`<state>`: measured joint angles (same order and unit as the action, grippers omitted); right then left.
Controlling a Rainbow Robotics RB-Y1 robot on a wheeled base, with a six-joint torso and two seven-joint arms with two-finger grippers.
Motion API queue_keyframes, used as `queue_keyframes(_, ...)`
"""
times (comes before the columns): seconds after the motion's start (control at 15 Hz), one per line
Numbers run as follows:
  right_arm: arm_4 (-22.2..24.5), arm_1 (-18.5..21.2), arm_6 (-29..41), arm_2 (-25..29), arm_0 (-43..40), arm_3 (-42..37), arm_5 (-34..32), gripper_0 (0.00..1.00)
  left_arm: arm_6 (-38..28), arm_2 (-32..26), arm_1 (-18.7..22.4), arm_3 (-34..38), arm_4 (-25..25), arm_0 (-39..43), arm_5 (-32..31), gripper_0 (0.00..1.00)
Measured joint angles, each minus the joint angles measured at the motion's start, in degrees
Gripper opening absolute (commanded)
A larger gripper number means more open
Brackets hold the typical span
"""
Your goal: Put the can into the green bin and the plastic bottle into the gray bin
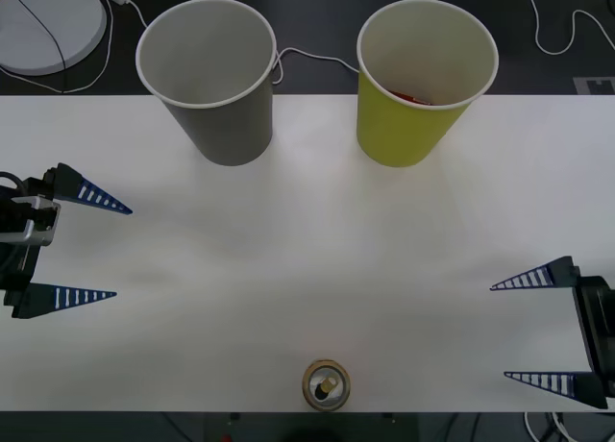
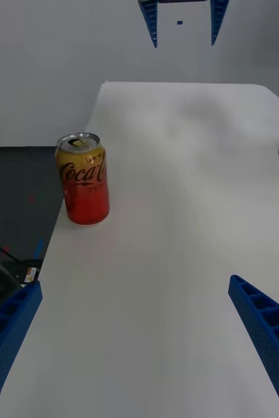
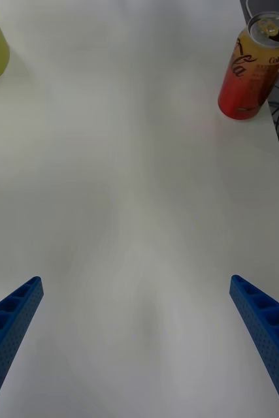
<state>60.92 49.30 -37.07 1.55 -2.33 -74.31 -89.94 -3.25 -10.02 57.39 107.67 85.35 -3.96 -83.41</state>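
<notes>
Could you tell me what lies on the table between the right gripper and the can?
Nothing: in the right wrist view, only bare white table separates the open right gripper from the upright can.

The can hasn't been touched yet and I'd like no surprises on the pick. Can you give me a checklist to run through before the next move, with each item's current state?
1. Can upright at the table's near edge: ok.
2. Right hand open, away from the can at the table's right: ok.
3. Left hand open, apart from everything at the table's left: ok.
4. Table between the right hand and the can free of obstacles: ok.
5. Green bin upright, mouth open: ok, though something red already lies inside.
6. Gray bin upright at the far edge: ok.
</notes>
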Motion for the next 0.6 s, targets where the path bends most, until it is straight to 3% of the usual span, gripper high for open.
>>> queue_keyframes(0.2, -0.8, -2.1, -5.5, -3.5, 2.7, 6.0, -0.1, 1.0, 0.0, 0.0, 0.0, 0.0, 0.0, 0.0, 0.0, 1.0)
queue_keyframes(0.6, -6.9, -3.2, -15.7, -14.6, 7.8, 16.8, -0.1, 1.0, 0.0, 0.0, 0.0, 0.0, 0.0, 0.0, 0.0, 1.0)
